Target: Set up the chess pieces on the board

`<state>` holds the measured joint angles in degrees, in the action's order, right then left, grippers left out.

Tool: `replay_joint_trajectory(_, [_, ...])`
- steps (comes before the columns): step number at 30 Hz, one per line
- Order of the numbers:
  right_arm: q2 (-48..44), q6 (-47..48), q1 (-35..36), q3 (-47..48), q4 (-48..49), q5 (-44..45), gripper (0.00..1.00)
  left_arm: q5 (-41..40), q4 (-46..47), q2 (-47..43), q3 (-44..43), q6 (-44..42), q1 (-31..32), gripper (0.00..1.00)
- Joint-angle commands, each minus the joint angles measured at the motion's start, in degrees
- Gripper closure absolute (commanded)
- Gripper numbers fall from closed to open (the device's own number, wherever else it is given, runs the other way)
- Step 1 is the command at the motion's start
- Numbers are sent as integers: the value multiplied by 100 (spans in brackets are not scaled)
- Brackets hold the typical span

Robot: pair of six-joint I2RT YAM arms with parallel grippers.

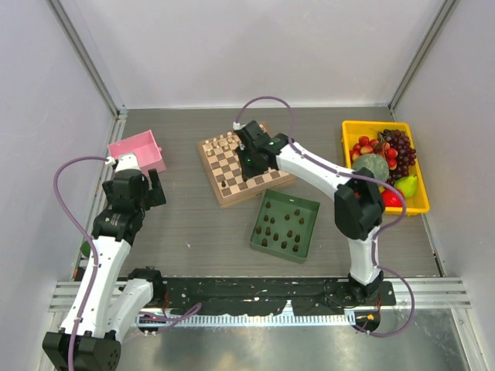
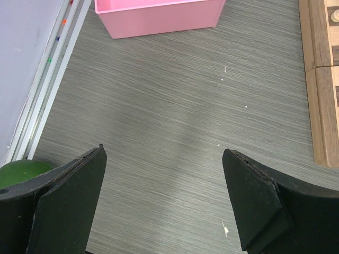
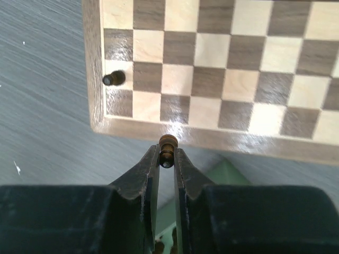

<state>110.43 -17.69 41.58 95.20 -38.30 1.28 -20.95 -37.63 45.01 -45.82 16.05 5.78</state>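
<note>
**Figure: two-arm bench, overhead and wrist views.** The right gripper is clamping a dark brown chessman between its closed fingertips. The piece is standing upright and poking out above the tips. Gripper and piece are hovering at the edge of the tan border of the chessboard, at centre frame in the right wrist view.

A second dark piece is standing on a pale square in the board's outermost column, at the left of that view.

In the overhead view, pale cream chessmen are lining the board's upper edge. The other dark chessmen are standing scattered in the green tray, just lower right of the board.

The left gripper is hanging with its fingers spread wide, gripping nothing, over the grey table top. A pink box is sitting at the top of its view. A green ball is showing at lower left.

A yellow bin of fruit is occupying the overhead view's right side.
</note>
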Motion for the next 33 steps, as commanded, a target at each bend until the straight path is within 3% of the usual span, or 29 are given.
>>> replay_joint_trajectory(1, [644,134,148,955,-230,21,83,56,54,-80,-120,-41,2,1])
replay_joint_trajectory(15, [2035,240,359,2547,-766,338,83,144,80,-116,-111,-15,-59,1])
replay_joint_trajectory(33, [2316,310,377,2758,-863,250,80,232,98,-107,-102,3,-121,1])
